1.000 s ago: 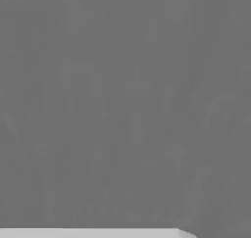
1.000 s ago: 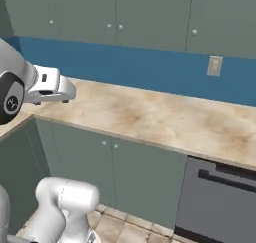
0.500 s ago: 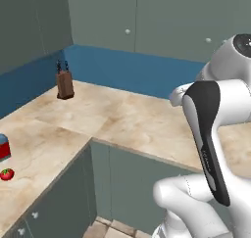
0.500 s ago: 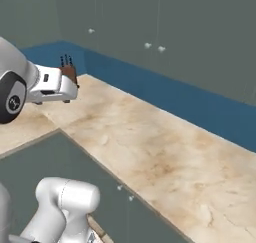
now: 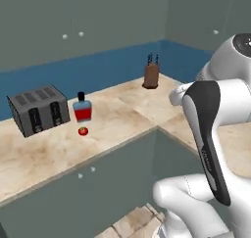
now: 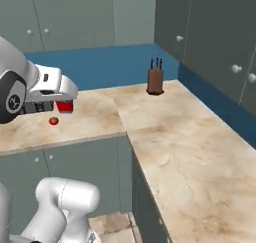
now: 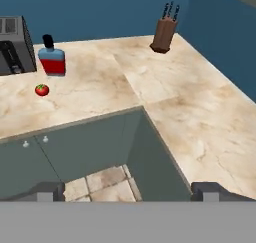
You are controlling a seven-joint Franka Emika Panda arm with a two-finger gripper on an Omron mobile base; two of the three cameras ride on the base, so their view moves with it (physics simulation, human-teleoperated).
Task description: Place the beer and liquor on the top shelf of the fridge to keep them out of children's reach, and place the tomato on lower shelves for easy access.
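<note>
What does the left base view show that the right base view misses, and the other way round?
Left base view alone: the whole toaster and the liquor's blue top and black cap. Right base view alone: the long counter run along the right wall, and the liquor hidden but for a red patch behind the arm. Both: the tomato, the knife block and the counter's corner.

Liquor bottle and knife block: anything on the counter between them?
Nothing. In the hand view the stretch from the liquor to the knife block is bare marble counter. The tomato sits apart, in front of the bottle.
</note>
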